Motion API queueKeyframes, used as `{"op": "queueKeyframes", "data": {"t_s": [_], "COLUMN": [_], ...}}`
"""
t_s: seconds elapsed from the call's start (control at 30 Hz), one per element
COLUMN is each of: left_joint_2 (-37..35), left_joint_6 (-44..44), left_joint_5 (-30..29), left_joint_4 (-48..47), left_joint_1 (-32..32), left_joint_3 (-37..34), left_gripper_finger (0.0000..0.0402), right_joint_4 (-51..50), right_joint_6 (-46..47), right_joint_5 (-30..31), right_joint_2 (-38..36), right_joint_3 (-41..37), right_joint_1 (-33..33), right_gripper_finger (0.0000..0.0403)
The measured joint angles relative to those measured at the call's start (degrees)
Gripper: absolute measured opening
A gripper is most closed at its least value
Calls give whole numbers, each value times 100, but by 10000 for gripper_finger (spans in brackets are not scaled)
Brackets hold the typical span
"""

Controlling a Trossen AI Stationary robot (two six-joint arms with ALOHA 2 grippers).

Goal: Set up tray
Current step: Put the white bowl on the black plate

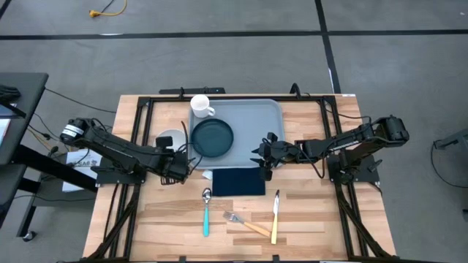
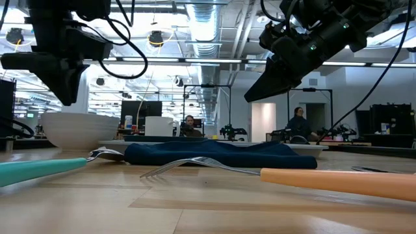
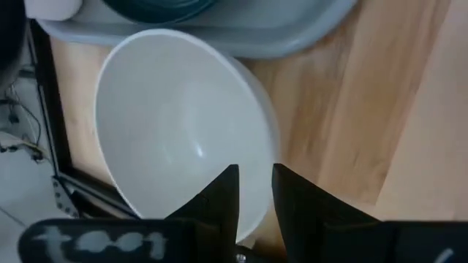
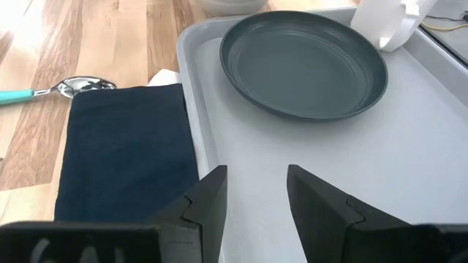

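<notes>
The right gripper (image 4: 256, 193) hangs low over the tray's near side, its jaws apart with nothing between them, bare grey plastic showing in the gap. The left gripper (image 3: 254, 191) hovers at the rim of the white bowl (image 3: 175, 124), jaws a narrow gap apart; whether they pinch the bowl's wall I cannot tell.

The tray (image 1: 259, 117) lies flat at the far middle of the desk (image 1: 314, 212). It looks stiff, light and smooth, so probably slippery; its low raised rim seems the only place to pinch, and a lift from one edge would likely tip what it carries. That load is the dark teal plate (image 1: 213, 136) and a white mug (image 1: 201, 107) in the far corner, both breakable by the look of them.

The navy napkin (image 1: 238, 182) lies just beside the tray's near edge, crowding that rim. Nearer still lie a teal-handled spoon (image 1: 206, 215), a fork (image 1: 245, 223) and a knife (image 1: 276, 216).
</notes>
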Motion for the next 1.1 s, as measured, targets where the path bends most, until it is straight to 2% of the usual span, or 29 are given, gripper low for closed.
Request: {"op": "queueKeyframes", "data": {"t_s": [0.4,0.57,0.7,0.77,1.1], "left_joint_2": [-23,-23,-23,-23,-23], "left_joint_6": [-236,-246,-462,-464,-506], "left_joint_5": [213,143,-368,-405,335], "left_joint_4": [-153,-155,-167,-182,-123], "left_joint_1": [0,-2,-2,0,-45], "left_joint_3": [0,0,0,0,0], "left_gripper_finger": [80,109,137,146,154], "right_joint_4": [-2,-2,-4,-4,-7], "right_joint_6": [0,0,-1,0,0], "right_joint_5": [0,0,0,0,-2], "right_joint_2": [0,0,0,0,0], "right_joint_3": [-1,-1,0,-1,-1], "right_joint_1": [-1,-1,1,-1,-1], "right_gripper_finger": [134,134,134,134,134]}}
